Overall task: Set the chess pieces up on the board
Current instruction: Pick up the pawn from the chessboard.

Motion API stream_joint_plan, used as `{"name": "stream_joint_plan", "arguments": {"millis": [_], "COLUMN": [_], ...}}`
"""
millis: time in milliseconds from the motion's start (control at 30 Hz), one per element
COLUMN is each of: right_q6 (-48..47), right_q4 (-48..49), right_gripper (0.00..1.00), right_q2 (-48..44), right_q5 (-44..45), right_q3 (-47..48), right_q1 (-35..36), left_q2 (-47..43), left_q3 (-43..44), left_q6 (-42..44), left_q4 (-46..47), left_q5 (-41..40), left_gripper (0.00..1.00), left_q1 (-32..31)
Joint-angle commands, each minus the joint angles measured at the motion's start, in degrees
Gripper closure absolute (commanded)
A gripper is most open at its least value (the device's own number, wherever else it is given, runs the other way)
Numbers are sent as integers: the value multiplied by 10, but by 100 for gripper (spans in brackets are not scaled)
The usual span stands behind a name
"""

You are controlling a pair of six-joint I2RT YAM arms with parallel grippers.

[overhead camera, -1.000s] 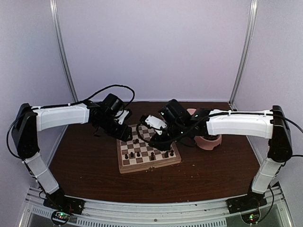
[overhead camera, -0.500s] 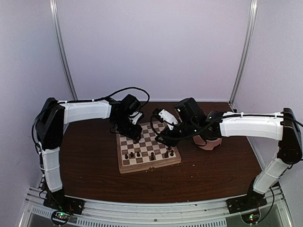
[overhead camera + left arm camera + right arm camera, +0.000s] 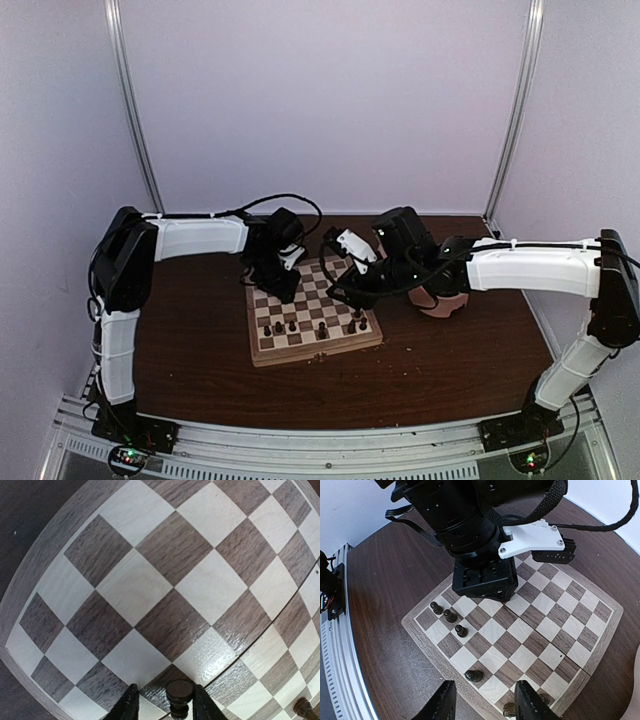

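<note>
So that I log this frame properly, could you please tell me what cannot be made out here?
- Left wrist view: the dark piece between the left hand's fingers is cut off by the bottom edge; contact unclear.
- Top view: the pieces on the board are too small to name.
- Top view: the pink bowl is mostly behind the right arm.

One square wooden chessboard [image 3: 530,625] with cream and brown checks; at least six small dark turned chess pieces [image 3: 462,630] countable on it; one pink bowl [image 3: 443,304]; two white-and-black robot arms [image 3: 200,237]
</note>
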Motion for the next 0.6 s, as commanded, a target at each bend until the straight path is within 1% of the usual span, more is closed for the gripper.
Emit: {"name": "stream_joint_plan", "arguments": {"millis": [0,133,300,400,567], "right_q6": [4,4,6,5,6], "right_q4": [8,6,14,14,15], "right_gripper": [57,58,58,58,58], "right_q2": [-3,5,8,11,14], "right_q5": [-8,-13,-13,-13,-15], "right_q3": [1,3,0,2,6], "right_q1": [-2,-2,-3,-3,-3], "left_q2": [15,19,20,22,7], "left_q3": [22,24,25,25,16], "left_q6": [16,11,2,-2,-15], "left_q4": [-2,-3,0,2,11], "left_q5": [30,35,37,33,18], "left_gripper": [67,73,75,80,82], "left_q1": [-1,-1,-1,-1,-1]}}
